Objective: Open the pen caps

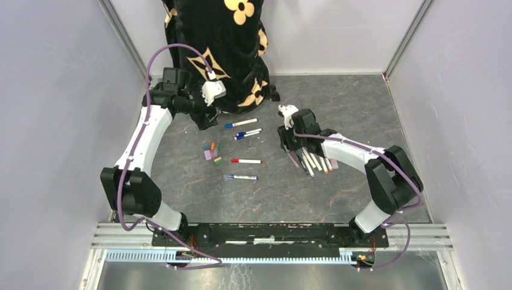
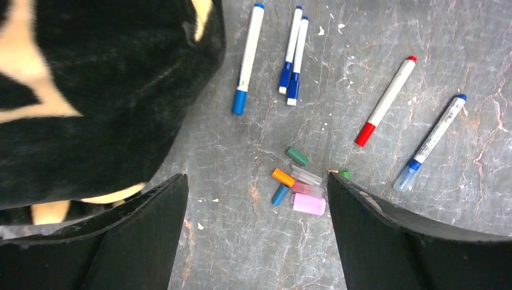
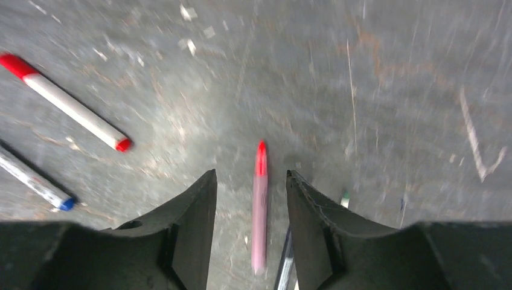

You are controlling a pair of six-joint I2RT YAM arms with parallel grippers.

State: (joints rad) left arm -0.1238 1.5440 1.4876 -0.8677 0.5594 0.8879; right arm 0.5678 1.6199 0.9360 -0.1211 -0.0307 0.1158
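Plainly the cloth is the biggest hazard: the left gripper, jaws wide apart and empty, hangs just beside its folds and could snag them on its next move. The right gripper has its jaws slightly apart around a pink pen, with no contact visible through the blur. Closing off-centre might roll that pen into the row of pens under it. Loose pens lie between the arms. The caps, already off, sit heaped below the left gripper and would scatter easily.

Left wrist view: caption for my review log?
Open left hand above clustered loose pen caps, five pens lying beyond.
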